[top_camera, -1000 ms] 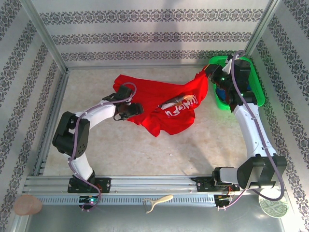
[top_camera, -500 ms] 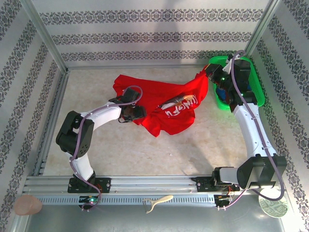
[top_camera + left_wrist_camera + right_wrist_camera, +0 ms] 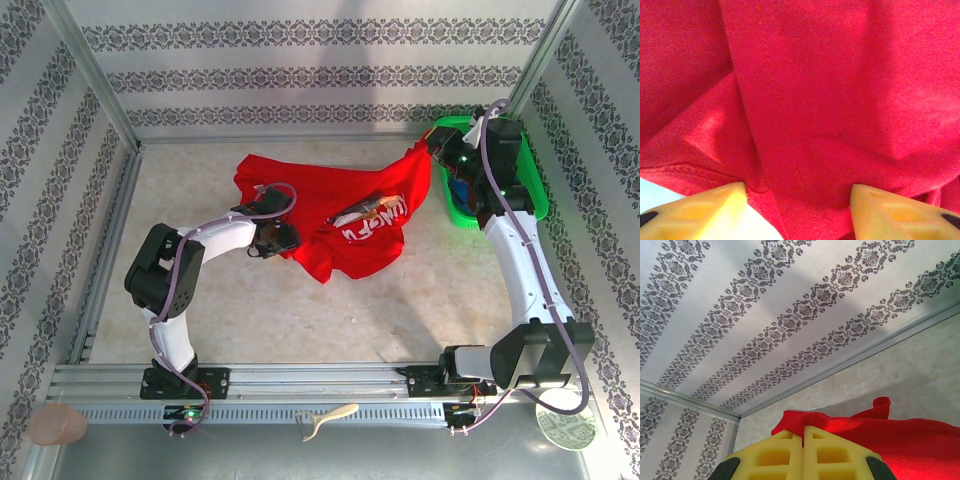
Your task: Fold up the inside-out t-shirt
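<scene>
Your shirt [image 3: 340,200] lies crumpled on the table [image 3: 300,310], spread from the middle toward the far right. Most of it shows plain red. A turned-over flap near the centre shows white lettering [image 3: 375,220].

Your right gripper [image 3: 437,152] is clamped on the shirt's far-right corner and holds it raised beside the green basket [image 3: 530,195], so the cloth slopes up from the table to the gripper. In the right wrist view the two yellow pads [image 3: 775,455] are pressed together, with red cloth bunched at their tips.

Your left gripper [image 3: 275,238] sits low on the shirt's near-left edge. In the left wrist view its fingers [image 3: 710,202] stand apart, one on each side of a raised fold of red cloth, and the fold is not pinched between them.
</scene>
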